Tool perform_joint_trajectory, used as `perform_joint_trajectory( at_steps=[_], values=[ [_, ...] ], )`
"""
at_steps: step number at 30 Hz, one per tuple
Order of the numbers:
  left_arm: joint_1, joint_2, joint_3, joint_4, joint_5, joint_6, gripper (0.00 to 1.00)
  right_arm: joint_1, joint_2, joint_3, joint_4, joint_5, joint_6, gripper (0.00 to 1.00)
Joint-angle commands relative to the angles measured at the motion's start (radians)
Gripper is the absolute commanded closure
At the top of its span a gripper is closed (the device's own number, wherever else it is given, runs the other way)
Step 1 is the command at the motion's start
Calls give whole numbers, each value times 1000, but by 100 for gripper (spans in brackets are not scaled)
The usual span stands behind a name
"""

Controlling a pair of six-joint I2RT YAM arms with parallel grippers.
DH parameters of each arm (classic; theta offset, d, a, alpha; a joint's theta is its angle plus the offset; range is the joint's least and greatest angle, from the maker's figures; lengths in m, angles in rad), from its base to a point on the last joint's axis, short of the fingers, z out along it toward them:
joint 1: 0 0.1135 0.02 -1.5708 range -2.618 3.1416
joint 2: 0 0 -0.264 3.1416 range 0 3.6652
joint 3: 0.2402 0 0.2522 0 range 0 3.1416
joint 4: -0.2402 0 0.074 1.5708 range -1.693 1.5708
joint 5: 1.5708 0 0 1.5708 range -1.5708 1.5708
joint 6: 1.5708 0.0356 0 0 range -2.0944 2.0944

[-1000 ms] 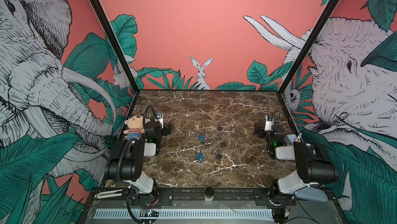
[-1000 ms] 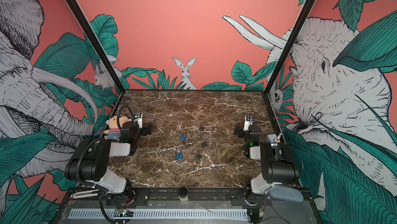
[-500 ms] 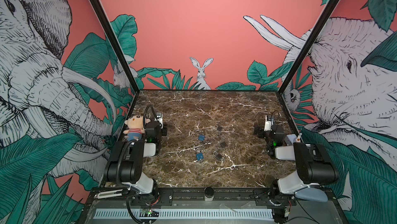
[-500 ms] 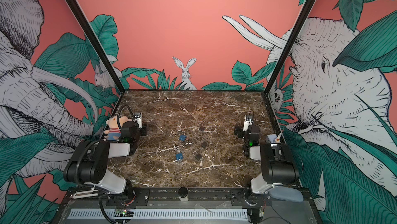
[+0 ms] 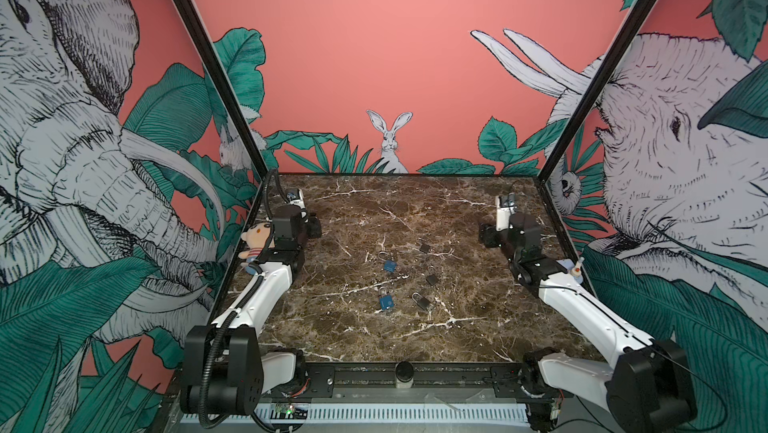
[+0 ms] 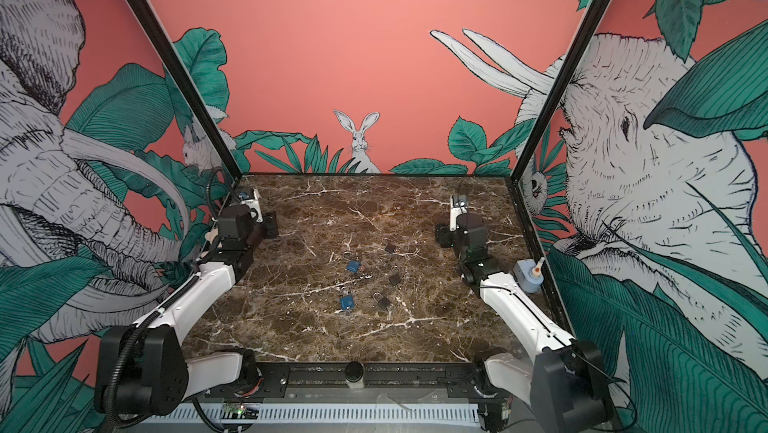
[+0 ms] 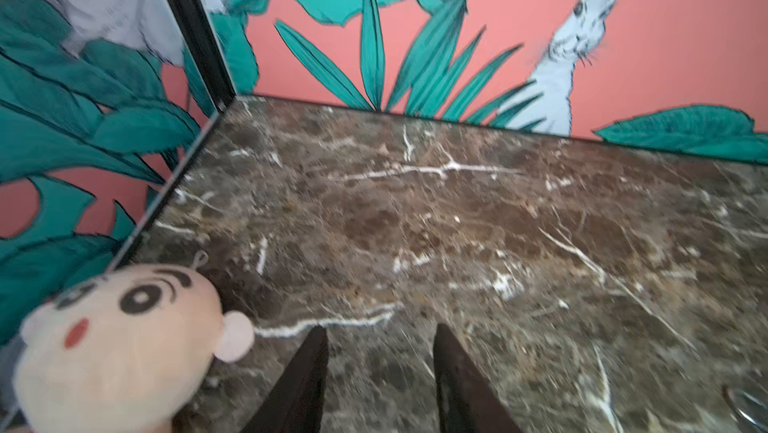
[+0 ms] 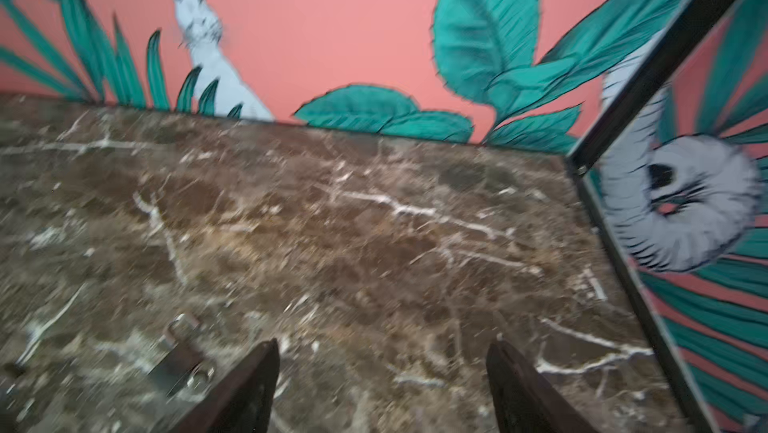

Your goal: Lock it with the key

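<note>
Blue padlocks (image 5: 386, 302) lie between left hand (image 7: 380, 327) and right hand (image 8: 382, 343) | both spread, empty

The tabletop (image 5: 374, 348) looks like polished brown marble with white veins: smooth, with a faint sheen. At mid-frame in both top views, the blue padlocks (image 5: 386, 301) have painted-looking bodies and bright metal shackles, while the dark padlocks (image 5: 422, 303) beside them look duller. The plush doll (image 7: 116, 339), lower left in the left wrist view, is soft napped cloth. The arm links (image 5: 266, 294) are glossy white plastic, their joints matt black — a ribbed black hose (image 5: 210, 362) runs along the left one. The left gripper (image 7: 380, 333) has dark, matt fingers (image 7: 305, 377). The walls (image 5: 374, 57) are matt printed panels.
</note>
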Motion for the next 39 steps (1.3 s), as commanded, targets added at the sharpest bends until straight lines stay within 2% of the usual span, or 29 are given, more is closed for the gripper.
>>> perform_joint_trajectory(
  at_steps=[1, 3, 6, 12, 16, 22, 33, 39],
  values=[
    [-62, -54, 37, -212, 19, -52, 56, 86, 43, 8, -185, 4, 61, 25],
    [-86, -76, 46, -262, 18, -52, 56, 138, 68, 8, -199, -7, 79, 28],
    [-93, -115, 41, -302, 73, -62, 56, 221, 124, 20, -235, 16, 89, 29],
    [-104, -159, 13, -310, 165, -92, 57, 306, 212, 29, -263, -6, 103, 34],
    [-113, -167, 2, -301, 201, -103, 58, 328, 239, 37, -253, -52, 112, 38],
    [-127, -157, -2, -292, 211, -106, 58, 357, 306, 76, -252, -109, 108, 38],
    [-129, -153, 2, -295, 202, -99, 60, 391, 409, 126, -256, -121, 103, 45],
    [-130, -151, 4, -300, 201, -95, 60, 396, 452, 132, -262, -119, 95, 53]
  ],
)
